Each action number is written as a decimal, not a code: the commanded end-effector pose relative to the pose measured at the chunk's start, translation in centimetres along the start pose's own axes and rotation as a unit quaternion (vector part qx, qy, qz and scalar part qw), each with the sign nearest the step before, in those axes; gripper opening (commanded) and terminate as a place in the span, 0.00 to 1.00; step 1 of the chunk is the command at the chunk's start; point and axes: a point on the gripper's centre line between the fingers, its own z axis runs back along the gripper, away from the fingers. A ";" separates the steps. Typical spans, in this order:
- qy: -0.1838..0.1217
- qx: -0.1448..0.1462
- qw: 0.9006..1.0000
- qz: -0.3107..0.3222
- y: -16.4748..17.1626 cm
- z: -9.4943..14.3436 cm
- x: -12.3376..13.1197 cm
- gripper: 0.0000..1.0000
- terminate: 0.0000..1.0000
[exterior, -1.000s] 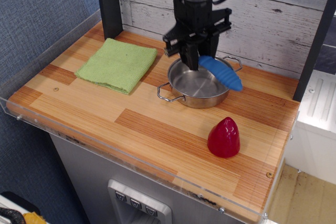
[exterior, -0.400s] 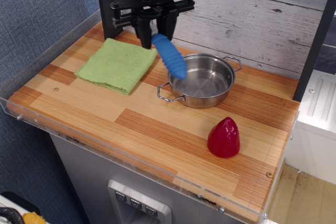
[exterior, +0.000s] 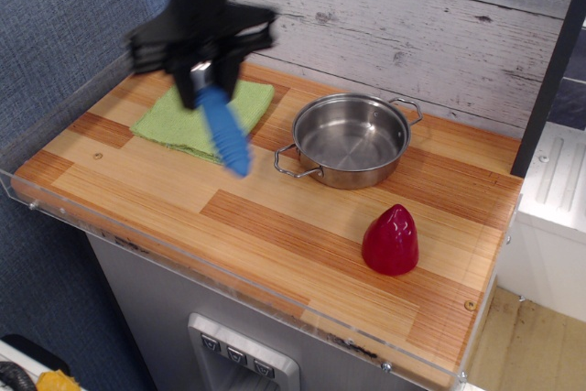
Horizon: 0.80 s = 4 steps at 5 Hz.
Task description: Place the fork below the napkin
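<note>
Wood planks make up the worktop (exterior: pixel 302 226), and a clear plastic rim runs along its front and left edges. A black gripper (exterior: pixel 201 80) hangs above the back left part of the worktop. It looks blurry. Its jaws are closed tight on the top end of the fork (exterior: pixel 225 131). The blue ribbed handle of the fork and a bit of grey metal between the jaws show. The rest of the grey pronged end is hidden inside the gripper. The handle points down and a little toward the front right. The fork is up in the air and does not look like it touches the worktop.

Under the gripper lies the napkin (exterior: pixel 174 123). It is light green and square, and it lies flat near the back left corner of the worktop. The gripper and fork cover part of it. The low tip of the blue handle shows just past the front right edge of the napkin, over bare wood.

To the right of the napkin sits a shiny steel pan (exterior: pixel 352 139) with two small wire handles. It is close to the back edge, near the middle of the worktop. It has nothing in it. Near the front right corner stands a red cone (exterior: pixel 391 240) with a rounded tip. It is well apart from the pan and far from the napkin.
</note>
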 end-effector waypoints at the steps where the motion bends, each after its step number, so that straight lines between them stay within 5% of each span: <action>1: -0.003 0.026 0.995 0.099 4.2 -1.5 1.9 0.00 0.00; 4: -0.018 0.067 0.983 0.172 6.4 -5.9 2.4 0.00 0.00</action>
